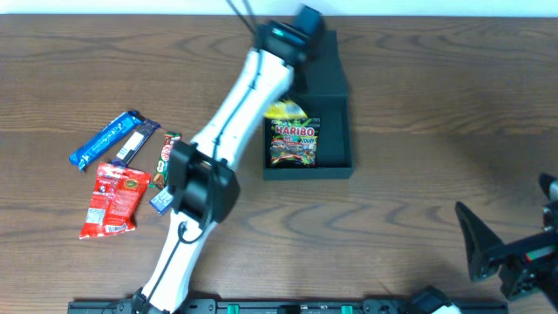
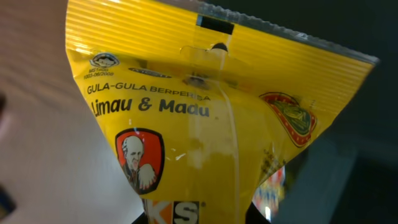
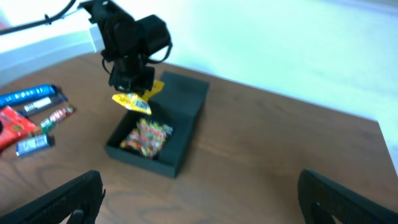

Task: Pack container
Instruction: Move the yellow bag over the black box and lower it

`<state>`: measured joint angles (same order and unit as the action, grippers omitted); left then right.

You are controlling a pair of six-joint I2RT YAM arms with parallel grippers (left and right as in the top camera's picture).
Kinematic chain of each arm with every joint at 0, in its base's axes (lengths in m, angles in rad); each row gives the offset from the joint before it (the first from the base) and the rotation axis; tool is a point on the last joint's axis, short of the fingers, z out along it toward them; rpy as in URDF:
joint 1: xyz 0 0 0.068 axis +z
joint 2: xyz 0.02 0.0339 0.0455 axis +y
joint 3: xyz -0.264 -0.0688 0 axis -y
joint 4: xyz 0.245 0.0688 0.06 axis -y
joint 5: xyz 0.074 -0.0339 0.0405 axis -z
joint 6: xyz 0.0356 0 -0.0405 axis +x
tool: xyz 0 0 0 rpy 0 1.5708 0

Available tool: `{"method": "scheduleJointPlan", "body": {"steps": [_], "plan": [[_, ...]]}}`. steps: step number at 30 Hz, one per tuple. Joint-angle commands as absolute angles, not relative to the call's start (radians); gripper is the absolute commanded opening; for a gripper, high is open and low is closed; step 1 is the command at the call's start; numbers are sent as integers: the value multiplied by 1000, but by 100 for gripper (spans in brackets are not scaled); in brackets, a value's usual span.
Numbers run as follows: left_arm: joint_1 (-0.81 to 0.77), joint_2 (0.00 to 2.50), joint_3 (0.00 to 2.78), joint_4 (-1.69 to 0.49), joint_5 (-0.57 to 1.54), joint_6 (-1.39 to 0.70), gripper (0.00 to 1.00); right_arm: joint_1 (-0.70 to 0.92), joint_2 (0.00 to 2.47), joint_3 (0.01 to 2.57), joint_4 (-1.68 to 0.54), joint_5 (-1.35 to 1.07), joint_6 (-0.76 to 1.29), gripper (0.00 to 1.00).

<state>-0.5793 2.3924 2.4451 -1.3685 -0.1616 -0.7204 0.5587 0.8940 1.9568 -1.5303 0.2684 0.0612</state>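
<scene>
Left claw (image 3: 132, 87), pinching a glossy yellow plastic sweet packet (image 2: 186, 124), hangs over the dark teal-grey square cardboard box (image 1: 338, 96) at the brown wooden desk's (image 1: 436, 105) 12 o'clock. The drop looks straight down, beside the colourful Haribo gummy bag (image 1: 295, 142). Right claw (image 3: 199, 190), at 4 o'clock, gapes empty and is farther off.

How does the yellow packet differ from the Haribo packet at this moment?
The yellow packet hangs from the left hand above the container; the Haribo packet lies flat inside it. The yellow packet is bright yellow; the Haribo packet is dark with many-coloured print. Both are sweets packets.
</scene>
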Motion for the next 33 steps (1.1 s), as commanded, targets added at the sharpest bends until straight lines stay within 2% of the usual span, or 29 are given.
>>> {"method": "scheduleJointPlan", "body": {"steps": [1, 9, 24, 33], "plan": [[-643, 2386, 2463, -1405, -182, -775, 5, 562, 914, 1949, -1553, 292, 92, 99], [-770, 2393, 2436, -1409, -183, -863, 6, 562, 914, 1949, -1565, 287, 101, 99], [-772, 2402, 2239, -1195, -136, -743, 6, 562, 914, 1950, -1567, 255, 100, 99], [-773, 2402, 2180, -1131, -72, -765, 6, 562, 914, 1950, -1567, 255, 100, 99]]}}
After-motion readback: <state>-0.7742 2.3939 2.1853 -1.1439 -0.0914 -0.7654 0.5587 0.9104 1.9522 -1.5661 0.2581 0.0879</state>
